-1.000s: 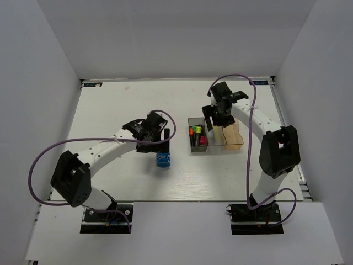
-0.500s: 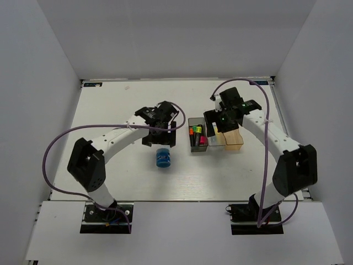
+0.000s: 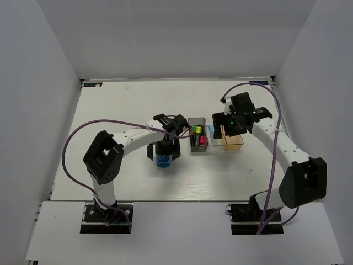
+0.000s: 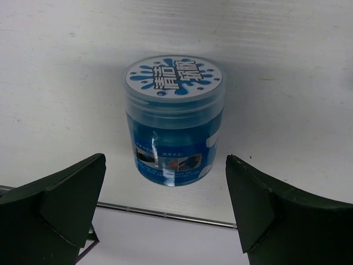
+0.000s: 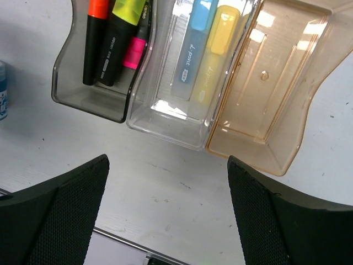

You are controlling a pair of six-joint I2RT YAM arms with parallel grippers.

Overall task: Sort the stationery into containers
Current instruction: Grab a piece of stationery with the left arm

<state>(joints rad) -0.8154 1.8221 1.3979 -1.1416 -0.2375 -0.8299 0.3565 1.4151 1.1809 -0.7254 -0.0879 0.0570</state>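
Seen from above, a white table (image 3: 110, 110) holds a row of three small open-top bins joined side by side, and two robot arms reach in towards it.

At the left end of the row, the dark smoky grey bin (image 5: 91, 99) holds black highlighters with an orange cap (image 5: 98, 8), a yellow cap (image 5: 128, 11) and a pink cap (image 5: 134, 52). A green cap (image 3: 193, 130) shows only from overhead. The clear middle bin (image 5: 165, 118) holds a light blue stick (image 5: 196, 38) and a pale yellow stick (image 5: 215, 49) lying side by side. The tan-orange bin (image 5: 265, 99) at the right end has nothing in it.

The right gripper (image 5: 168, 160) hangs over the row, its pincer released and wide, holding nothing.

A squat round clear tub of blue cleaning gel with a splash-pattern label (image 4: 174, 124) lies on its side on the table, near the grey end of the row but apart from it. It is the only item outside the bins. The left gripper (image 4: 165, 159) hovers at it with its pincer spread to full width, one finger on either side, neither touching.

The step in hand looks like the pick-up of this last piece. The next move probably calls for lowering the left fingers around the tub's sides, closing squarely, then carrying it along the row to the tan-orange bin. The right arm would likely have to clear away first, and the tub may fit snugly.
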